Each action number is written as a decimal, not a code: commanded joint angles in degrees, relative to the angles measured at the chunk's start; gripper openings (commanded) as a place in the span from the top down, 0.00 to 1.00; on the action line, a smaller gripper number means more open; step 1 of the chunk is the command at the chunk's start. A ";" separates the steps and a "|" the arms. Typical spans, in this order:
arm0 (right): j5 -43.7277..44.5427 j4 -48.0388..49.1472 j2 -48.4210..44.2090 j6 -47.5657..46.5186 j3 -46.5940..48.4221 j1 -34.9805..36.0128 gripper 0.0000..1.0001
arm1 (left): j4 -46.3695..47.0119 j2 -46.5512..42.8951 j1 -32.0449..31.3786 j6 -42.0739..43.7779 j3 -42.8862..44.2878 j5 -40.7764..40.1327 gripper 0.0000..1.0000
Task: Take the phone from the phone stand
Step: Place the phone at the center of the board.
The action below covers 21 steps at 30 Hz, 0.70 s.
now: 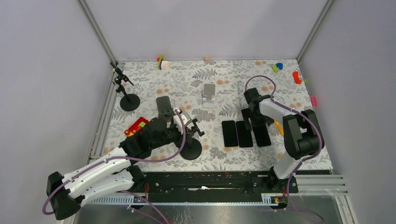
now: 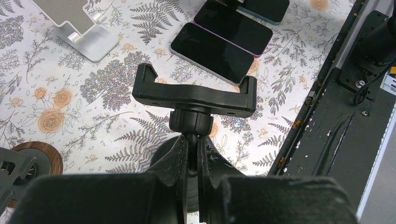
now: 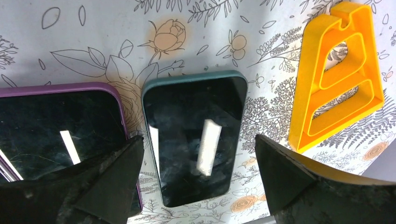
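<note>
— Phone [image 3: 196, 135], teal case: position?
— Flat on the table [image 1: 154, 88], screen up, long axis running 12 to 6 o'clock. Which end is its top, I cannot tell. It is the rightmost of three in a row, at about 4 o'clock from the table's middle. Purple-cased phone [image 3: 60, 126] just beside it at its 9, third phone [image 1: 229, 133] beyond that.
— Right gripper [image 3: 198, 149]?
— Over the teal phone, jaws spread wide, one to each long side, grasping nothing.
— Phone stand [image 2: 194, 93]?
— Black clamp cradle on a round base, at 7 o'clock, well apart from the phones. Left gripper [image 2: 192, 154] clenched on its stem, just below the ball joint.
— Other stands?
— Yellow stand [image 3: 338, 79] lying flat at the teal phone's 3. Silver stand [image 1: 209, 95] at 12. Black stand [image 1: 128, 100] at 10.
— Surface, room?
— Cloth [image 2: 116, 79] printed with ferns and peach roses. Plain grey walls [image 1: 201, 28], aluminium posts [image 1: 95, 28] in the far corners, small coloured blocks [image 1: 279, 66] along the far edge.
</note>
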 commanded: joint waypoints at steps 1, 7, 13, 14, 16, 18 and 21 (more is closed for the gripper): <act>0.70 -3.26 0.83 0.83 2.42 -0.18 0.02 | 6.19 -1.35 0.31 0.84 3.01 0.33 1.00; -1.39 -4.68 -2.20 2.31 4.78 -0.19 0.00 | 5.85 -1.18 0.26 0.65 3.68 0.82 1.00; 0.63 -6.87 -12.30 7.86 9.13 -0.17 0.00 | 7.21 1.63 0.32 -1.22 7.14 1.28 1.00; 0.46 -7.85 -13.76 9.21 10.00 -0.18 0.00 | 7.61 2.70 0.29 -1.42 8.53 1.59 1.00; -0.65 -8.64 -17.21 11.03 10.61 -0.21 0.00 | 8.25 5.31 0.33 -1.40 11.23 2.36 1.00; -2.56 -8.45 -21.15 12.10 9.90 -0.14 0.01 | 8.85 8.41 0.31 -0.88 14.19 3.04 1.00; -5.57 -7.17 -28.62 12.50 7.25 -0.18 0.02 | 9.72 14.82 0.32 0.40 19.44 3.24 1.00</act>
